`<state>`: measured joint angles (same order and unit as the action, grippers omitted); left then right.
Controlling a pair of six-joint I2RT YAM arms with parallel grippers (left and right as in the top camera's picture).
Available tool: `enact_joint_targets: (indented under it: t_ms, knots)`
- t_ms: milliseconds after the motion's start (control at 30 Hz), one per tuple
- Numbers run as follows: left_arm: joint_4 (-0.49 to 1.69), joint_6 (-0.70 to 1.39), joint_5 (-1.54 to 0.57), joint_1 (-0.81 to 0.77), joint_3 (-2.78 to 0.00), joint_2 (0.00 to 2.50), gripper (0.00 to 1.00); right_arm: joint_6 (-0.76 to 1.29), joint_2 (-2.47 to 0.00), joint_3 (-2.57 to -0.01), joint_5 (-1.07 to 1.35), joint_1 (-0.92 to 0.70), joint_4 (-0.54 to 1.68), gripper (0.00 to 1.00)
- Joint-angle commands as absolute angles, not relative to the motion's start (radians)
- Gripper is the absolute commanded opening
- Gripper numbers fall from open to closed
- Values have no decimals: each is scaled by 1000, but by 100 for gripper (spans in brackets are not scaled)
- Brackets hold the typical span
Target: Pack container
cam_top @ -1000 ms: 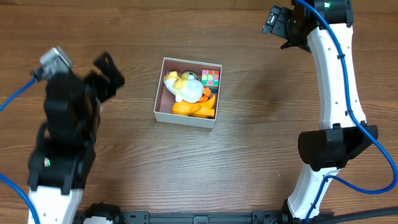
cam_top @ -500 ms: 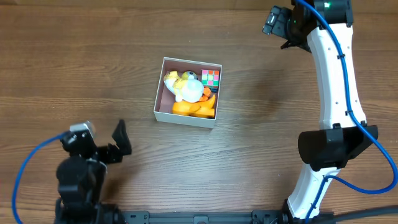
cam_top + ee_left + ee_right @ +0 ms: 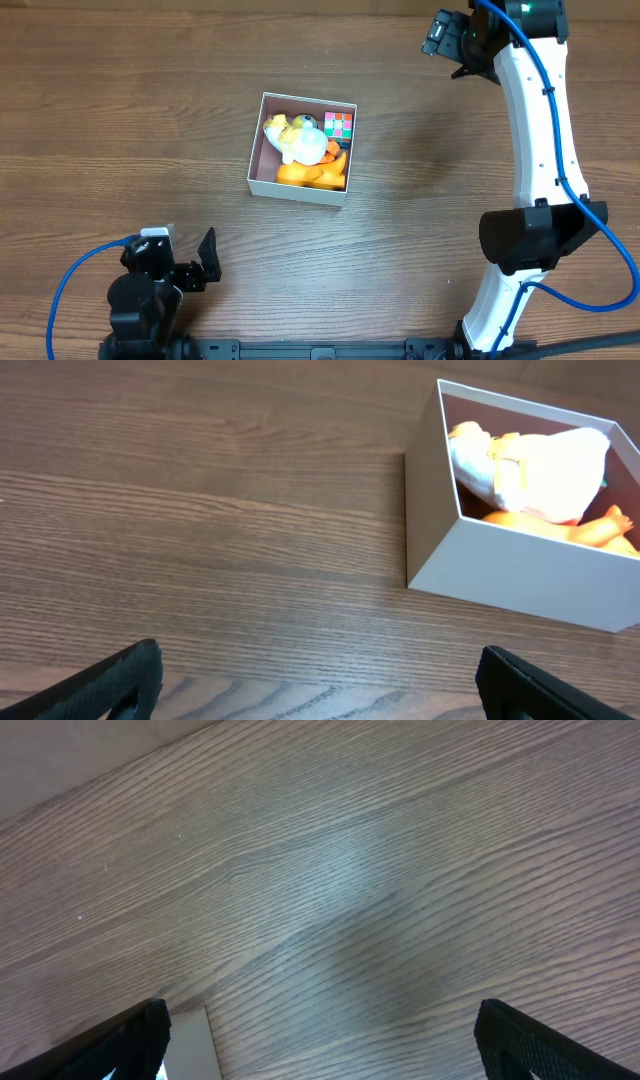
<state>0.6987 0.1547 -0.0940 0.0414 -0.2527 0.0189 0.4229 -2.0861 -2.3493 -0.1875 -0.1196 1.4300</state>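
White container (image 3: 520, 575) half hides toys (image 3: 530, 460); left gripper (image 3: 325, 690), right gripper (image 3: 320, 1045) gape empty.

**Inventory by count**

- Worktop (image 3: 150, 120): 1, wood-grain.
- Container (image 3: 296, 190): 1, white-walled.
- Toys inside the container: 3 counted.
  - 1 white-and-yellow plush (image 3: 305, 147).
  - 1 orange toy (image 3: 312, 176), partly under the plush at the container's near wall.
  - 1 multicoloured cube (image 3: 339, 124), in the container's far right corner.
  - A small greenish round piece beside the plush may be a fourth toy or part of the plush; this cannot be told.
- Robot arms: 2, the left arm (image 3: 145, 300) and the right arm (image 3: 535, 120).
- End effectors: 2, the left end effector (image 3: 320, 682) and the right end effector (image 3: 320, 1038).
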Motion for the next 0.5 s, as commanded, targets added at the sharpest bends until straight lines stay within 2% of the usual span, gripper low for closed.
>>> enact_joint_targets:
  t_ms: [0,267,467]
  knots:
    - [733,126,-88,46,-244,3,100,431,-2078,-2362,-193,-122,1425,100]
    - [880,126,-38,46,-244,3,100,431,-2078,-2362,-193,-122,1425,100]
    - [888,127,-23,46,-244,3,100,431,-2078,-2362,-193,-122,1425,100]
